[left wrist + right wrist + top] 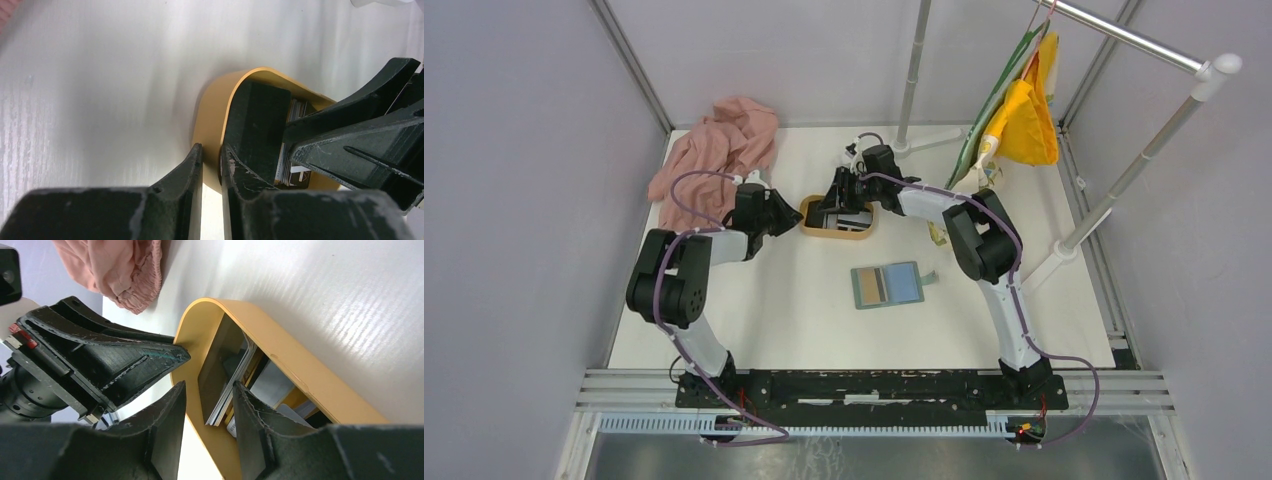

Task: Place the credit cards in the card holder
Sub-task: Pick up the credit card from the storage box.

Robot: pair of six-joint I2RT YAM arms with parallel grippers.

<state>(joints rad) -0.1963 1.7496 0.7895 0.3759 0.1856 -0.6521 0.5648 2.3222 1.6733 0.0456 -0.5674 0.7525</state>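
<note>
Steadying wooden tray [210,115] near table's [804,300] far edge, left gripper [212,150] clamped on its wall; straddling upright credit cards [220,370] with right gripper [208,387], jaws apart.

The tray's [210,107] end wall sits between the left gripper's [211,152] fingers, one outside, one inside. The credit cards [226,397] stand in the tray between the right gripper's [209,390] fingers. The card holder [887,285] lies well apart from all fingers.
</note>
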